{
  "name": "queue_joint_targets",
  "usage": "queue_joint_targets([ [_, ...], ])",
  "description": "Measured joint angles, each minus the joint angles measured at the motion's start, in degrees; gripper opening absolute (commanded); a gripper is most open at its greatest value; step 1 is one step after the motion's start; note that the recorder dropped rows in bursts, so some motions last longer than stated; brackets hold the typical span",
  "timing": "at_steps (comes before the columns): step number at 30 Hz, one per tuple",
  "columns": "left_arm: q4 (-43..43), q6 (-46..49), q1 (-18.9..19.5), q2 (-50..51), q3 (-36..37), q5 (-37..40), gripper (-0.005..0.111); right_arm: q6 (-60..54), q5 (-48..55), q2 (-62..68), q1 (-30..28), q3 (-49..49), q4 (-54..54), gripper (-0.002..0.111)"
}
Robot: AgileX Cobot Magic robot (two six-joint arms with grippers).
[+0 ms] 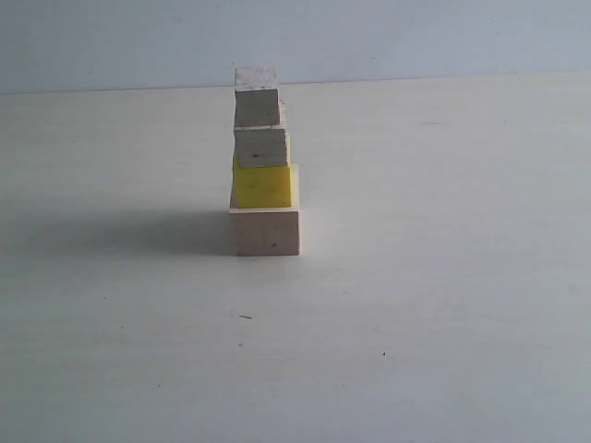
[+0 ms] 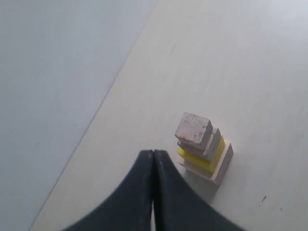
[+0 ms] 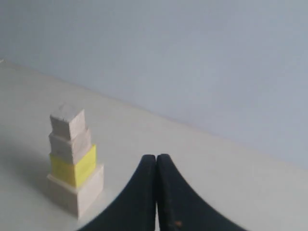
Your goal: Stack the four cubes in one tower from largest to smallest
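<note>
A tower of four cubes stands on the pale table in the exterior view: the large wood cube (image 1: 265,231) at the bottom, the yellow cube (image 1: 262,185) on it, the medium wood cube (image 1: 260,147) above, and the small wood cube (image 1: 256,97) on top. The same tower (image 2: 204,147) shows in the left wrist view and also, as the tower (image 3: 73,159), in the right wrist view. My left gripper (image 2: 153,154) is shut and empty, apart from the stack. My right gripper (image 3: 156,158) is likewise shut on nothing, off to the side. Neither gripper appears in the exterior view.
The white table (image 1: 443,305) stretches around the stack, with a few small dark specks (image 1: 245,317) on its surface. A pale blue wall (image 1: 416,37) rises behind the table's far edge.
</note>
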Motion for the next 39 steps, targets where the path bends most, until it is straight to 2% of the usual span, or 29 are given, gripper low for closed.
queue_joint_targets([
  [5,3.29,-7.32,0.0,-8.98,4.68,-4.47,0.0,-0.09,-13.67,-1.74,0.0,-5.59,-11.21,0.0],
  [9,4.71,-12.28,0.0,-17.42,11.95,-9.65,0.0,-0.09,-14.45,-3.44,0.0,-9.68,-12.81,0.0],
  [17,5.77,-19.41,0.0,-39.12,34.09,-20.31,0.0,-0.39,-2.5,-9.14,0.0,-10.34,-9.35,0.0],
  [26,10.8,-30.65,0.0,-58.0,58.99,-23.72,0.0,-7.11,11.03,-16.87,0.0,-7.36,-1.4,0.0],
  [32,10.92,-31.9,0.0,-62.47,67.87,-24.0,0.0,-7.26,12.32,-19.21,0.0,-6.95,0.62,0.0],
  [39,8.75,-32.17,0.0,-64.12,69.07,-24.1,0.0,-7.36,12.41,-19.45,0.0,-6.95,0.62,0.0],
])
